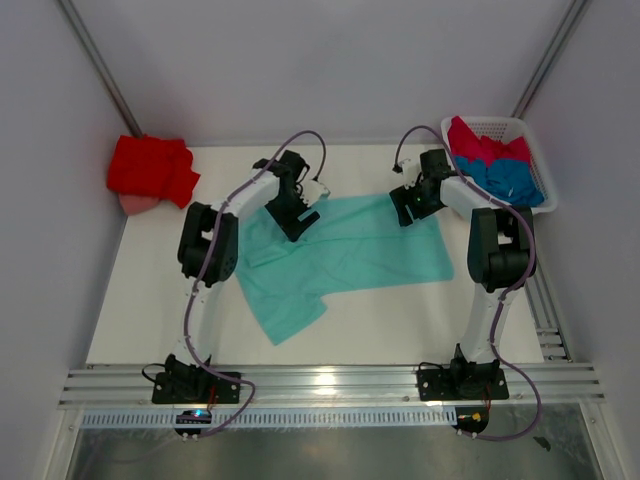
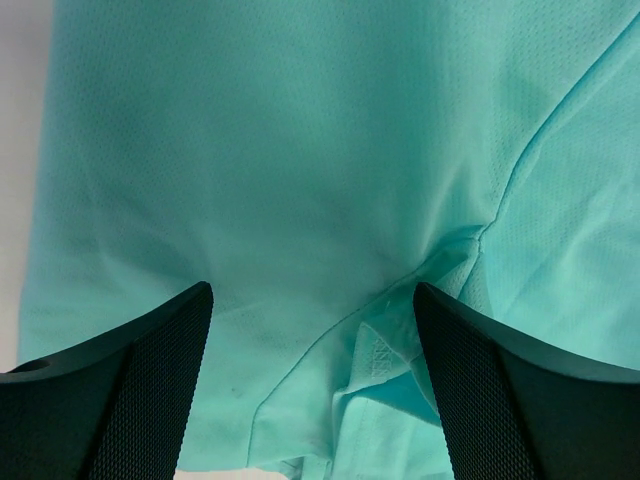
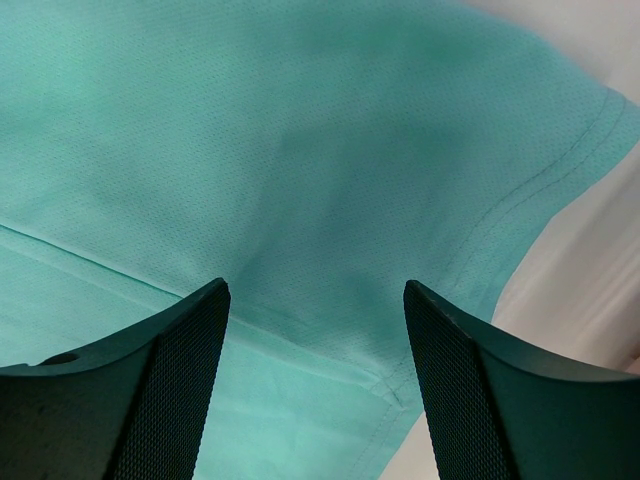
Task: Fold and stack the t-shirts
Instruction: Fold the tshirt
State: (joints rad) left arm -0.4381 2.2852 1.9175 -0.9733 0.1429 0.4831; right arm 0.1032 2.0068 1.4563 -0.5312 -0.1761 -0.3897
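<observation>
The mint-teal t-shirt (image 1: 345,250) lies partly folded mid-tabletop (image 1: 150,300). Both pincers stand wide and empty low over it, the left pincer (image 2: 312,300) above a folded seam, the right pincer (image 3: 315,295) above a hemmed corner. The red t-shirt (image 1: 150,170) sits bunched at the far-left corner.

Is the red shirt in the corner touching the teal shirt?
Apart. The top view shows the red shirt bunched at the far left, with bare table between it and the teal shirt.
</observation>
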